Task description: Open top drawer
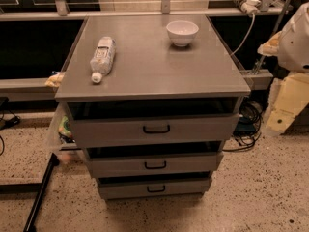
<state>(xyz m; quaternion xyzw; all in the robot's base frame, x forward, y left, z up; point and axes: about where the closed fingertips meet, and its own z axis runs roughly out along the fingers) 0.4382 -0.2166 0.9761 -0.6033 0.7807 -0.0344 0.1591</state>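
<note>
Widest, tallest of three grey metal fronts: top drawer [111, 130], uppermost, just under the cabinet top, level, facing near, black loop handle [156, 128] centred, dark gap above its upper edge.

The end effector is partly in frame. White rounded body [295, 38] clipped by right edge. Inside of top drawer [193, 128] dark, can't tell. bottle [103, 57] label unreadable.

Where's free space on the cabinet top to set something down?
Centre and front of the cabinet top, between bottle and bowl, are bare; so is the right-front corner. Crowded at left edge and back right. The gripper is partly in view.
</note>
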